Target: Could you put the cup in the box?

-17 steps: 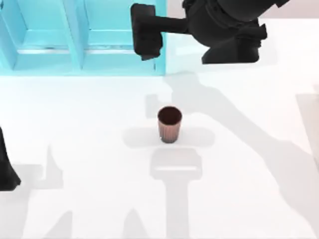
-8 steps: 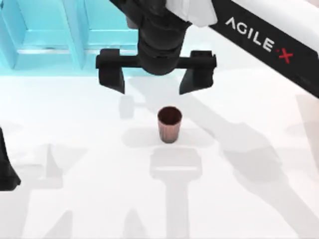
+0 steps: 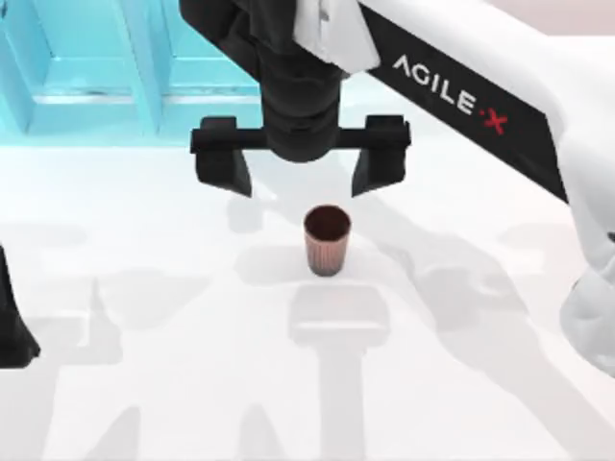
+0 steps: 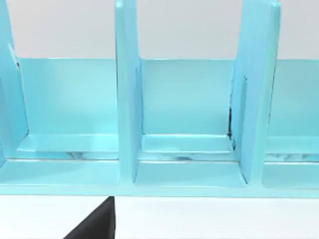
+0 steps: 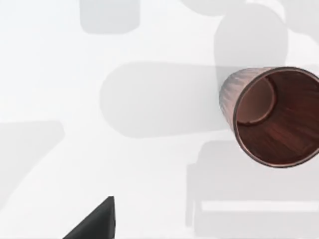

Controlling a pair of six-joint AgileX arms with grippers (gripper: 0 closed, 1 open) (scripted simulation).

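Right pincer [image 3: 302, 171] gapes wide, empty, hovering just beyond upright cup [image 3: 327, 241].

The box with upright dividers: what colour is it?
Light turquoise blue divided box, best seen in the left wrist view.

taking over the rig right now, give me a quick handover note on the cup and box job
Right tool: open, fingers spread wide, hovering above the table just behind the cup, toward the box.
Left arm: parked at the table's left edge.
Cup: upright at mid-table, ungrasped.
Box: light blue, with dividers, at the back left; the compartments in view hold nothing.
Done: approach only.
Left: lower over the cup, grasp, carry it into a compartment.
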